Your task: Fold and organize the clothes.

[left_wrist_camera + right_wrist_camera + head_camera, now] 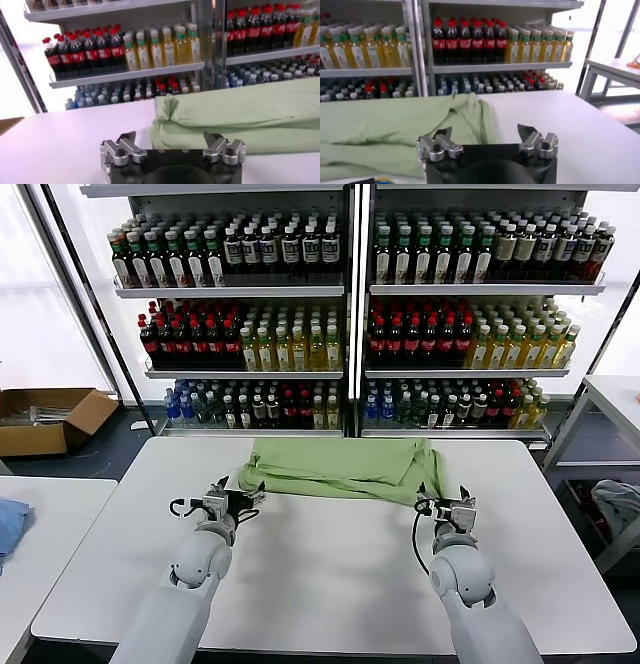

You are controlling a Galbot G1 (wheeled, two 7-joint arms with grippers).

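Green folded polo shirt lies lengthwise left-to-right across the table.

bare white table open around both arms, folded polo shirt blocking far edge

left arm: reaching forward, left gripper with fingers spread wide
right arm: reaching forward, right gripper likewise spread, nothing held

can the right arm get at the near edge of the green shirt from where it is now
Probably yes: the right end effector is open, right at the shirt's near right edge, with only bare table between.
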